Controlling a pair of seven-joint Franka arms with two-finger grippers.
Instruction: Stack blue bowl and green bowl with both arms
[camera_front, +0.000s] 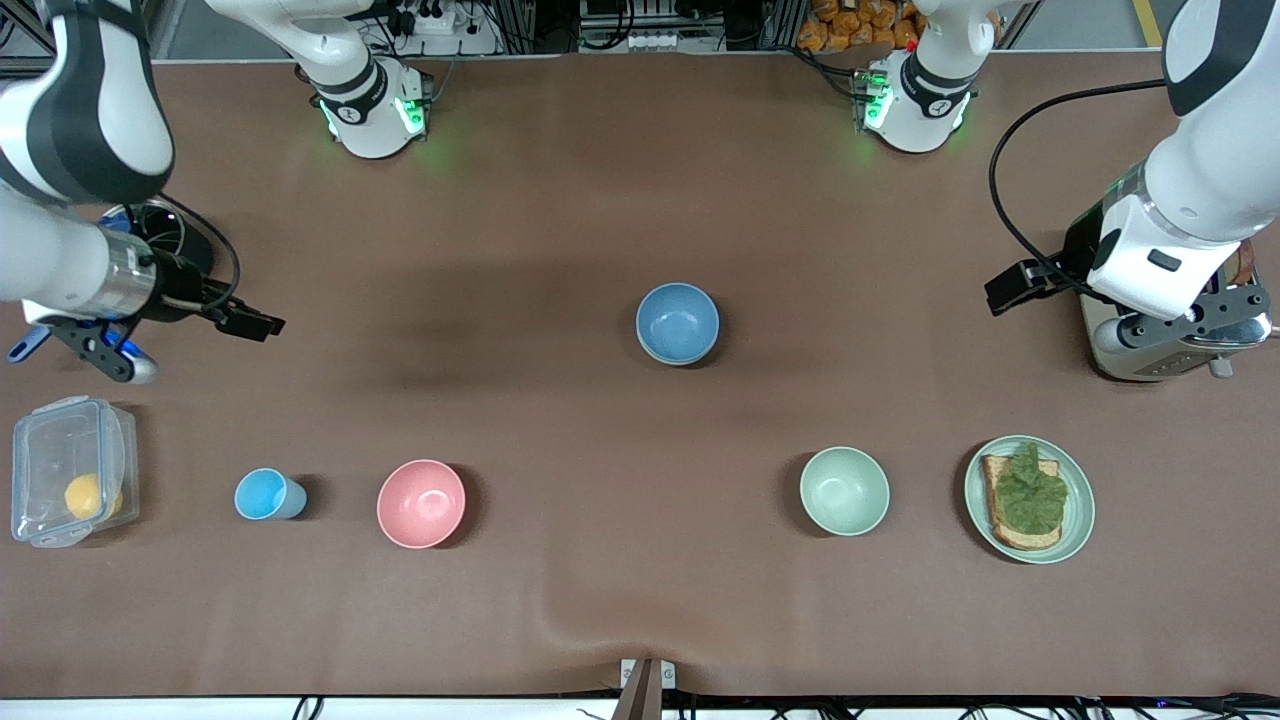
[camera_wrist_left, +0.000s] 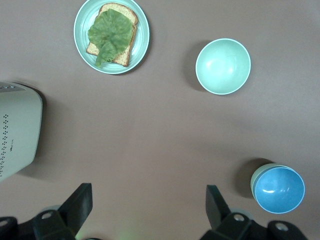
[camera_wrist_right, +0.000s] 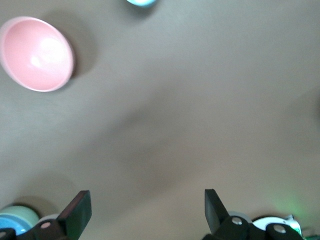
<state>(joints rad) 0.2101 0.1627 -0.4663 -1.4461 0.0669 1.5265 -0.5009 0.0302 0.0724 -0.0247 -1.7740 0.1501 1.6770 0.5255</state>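
Bowls sit on a brown table between two robot arms. The blue bowl rests near the table's middle, and in the left wrist view a pale green rim shows under it, so it sits nested inside the green bowl. A second, mintier green bowl stands alone nearer the front camera, toward the left arm's end, just beside a green plate carrying toast topped with a lettuce leaf. A toaster stands farther from the camera than the plate. Toward the right arm's end, a pink bowl, a small light-blue cup and a clear lidded box holding something yellow form a row. The left gripper hangs over bare table near the toaster, fingers spread wide and holding nothing. The right gripper hangs over its end of the table, fingers likewise spread and holding nothing.
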